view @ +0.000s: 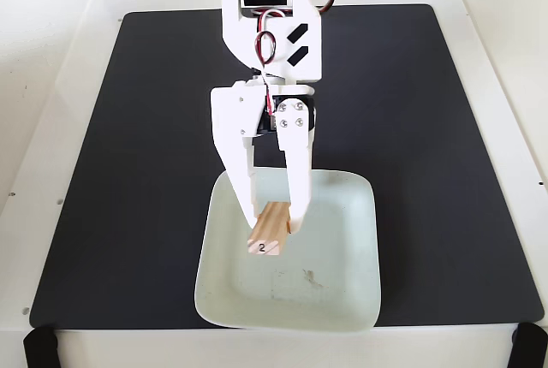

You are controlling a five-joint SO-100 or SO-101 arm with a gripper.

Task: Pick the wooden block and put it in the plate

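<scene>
Spanning the whole fixed view: white worktop (pixel 51 128), smooth, matte, with rounded black clips at its corners. Laid on it, a large black mat (pixel 128 171), rectangular, rounded corners, flat and non-reflective.

Arm (pixel 274 34): white printed plastic shells, angular, black servo bodies between them, red and black wires looping at the upper joint, two black slanted marks on the front plate. It reaches from the far edge toward the near edge.

Plate (pixel 342 257): square, rounded corners, pale mint-white, glossy, raised rim, faint grey scuffs on the inner floor. Sits on the near part of the mat.

Fingers (pixel 274 221): two long white tapered prongs, pointing down, closed on the block from both sides.

Wooden block (pixel 269 233): small, elongated, light tan, visible grain, a "2" printed on its near end face. Held over the plate's interior, left of centre; whether it touches the floor cannot be told.
</scene>
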